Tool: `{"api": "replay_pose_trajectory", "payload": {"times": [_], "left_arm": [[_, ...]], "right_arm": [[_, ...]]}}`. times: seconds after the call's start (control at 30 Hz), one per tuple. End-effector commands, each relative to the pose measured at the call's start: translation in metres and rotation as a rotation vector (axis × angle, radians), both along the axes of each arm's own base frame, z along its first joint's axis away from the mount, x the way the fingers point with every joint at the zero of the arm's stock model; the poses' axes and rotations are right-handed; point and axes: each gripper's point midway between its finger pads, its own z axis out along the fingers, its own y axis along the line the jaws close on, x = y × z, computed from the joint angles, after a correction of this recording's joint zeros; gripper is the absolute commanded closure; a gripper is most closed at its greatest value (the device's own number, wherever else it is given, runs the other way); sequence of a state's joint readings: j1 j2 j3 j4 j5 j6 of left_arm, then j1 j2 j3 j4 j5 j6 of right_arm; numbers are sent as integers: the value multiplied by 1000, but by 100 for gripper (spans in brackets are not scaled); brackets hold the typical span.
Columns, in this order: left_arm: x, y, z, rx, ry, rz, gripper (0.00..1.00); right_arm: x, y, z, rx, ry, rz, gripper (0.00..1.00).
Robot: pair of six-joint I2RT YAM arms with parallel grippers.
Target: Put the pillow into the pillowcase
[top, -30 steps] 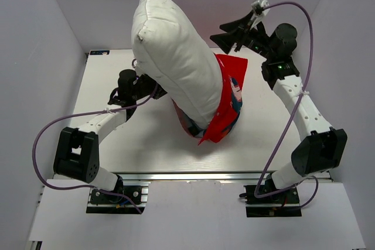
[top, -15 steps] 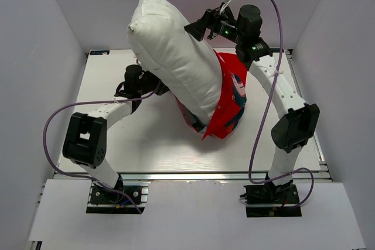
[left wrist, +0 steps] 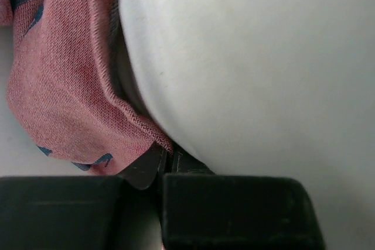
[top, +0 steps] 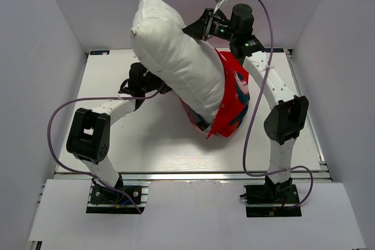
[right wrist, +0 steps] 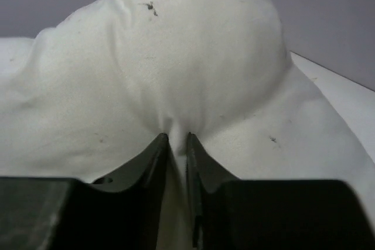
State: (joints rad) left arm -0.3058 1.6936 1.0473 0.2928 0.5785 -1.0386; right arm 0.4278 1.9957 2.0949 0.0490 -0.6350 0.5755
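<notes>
The white pillow (top: 176,57) stands tilted above the table, its lower end inside the red pillowcase (top: 235,95). My right gripper (top: 190,29) is at the pillow's upper right side. In the right wrist view it (right wrist: 177,139) is shut on a pinched fold of the pillow (right wrist: 193,57). My left gripper (top: 152,86) reaches under the pillow from the left, its tips hidden there. In the left wrist view it (left wrist: 167,161) is shut on the hem of the pillowcase (left wrist: 64,103), pink lining showing, right beside the pillow (left wrist: 252,57).
White walls enclose the table (top: 146,144) on the left, back and right. Purple cables loop from both arms: one (top: 55,127) on the left, one (top: 258,86) on the right. A small dark tag (top: 99,52) lies at the table's back left corner.
My right arm swung in from the back right to the pillow's upper side and closed on its fabric. The left arm shifted slightly right, holding the hem.
</notes>
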Motion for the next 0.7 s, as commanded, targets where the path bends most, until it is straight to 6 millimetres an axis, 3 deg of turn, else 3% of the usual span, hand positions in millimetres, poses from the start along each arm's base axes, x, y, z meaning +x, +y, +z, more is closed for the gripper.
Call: {"api": "replay_pose_trajectory", "payload": {"times": [0.0,0.03,0.07,0.27,0.5,0.67], "left_arm": [[5,-11,39,-3,-133,-47,100],[9,-10,42,-3,-142,-44,100],[10,-10,44,-3,-143,-45,100],[26,4,72,-46,-185,-2,100],[41,31,134,-124,-277,25,100],[37,34,163,-151,-326,-24,100]], "right_arm": [[-47,15,-4,8,39,244,77],[-57,15,-12,-1,52,280,84],[-64,13,-12,0,36,305,97],[-137,-19,-13,-38,-146,483,100],[-142,-65,-14,-133,-269,441,100],[-159,-75,-18,-148,-269,477,100]]}}
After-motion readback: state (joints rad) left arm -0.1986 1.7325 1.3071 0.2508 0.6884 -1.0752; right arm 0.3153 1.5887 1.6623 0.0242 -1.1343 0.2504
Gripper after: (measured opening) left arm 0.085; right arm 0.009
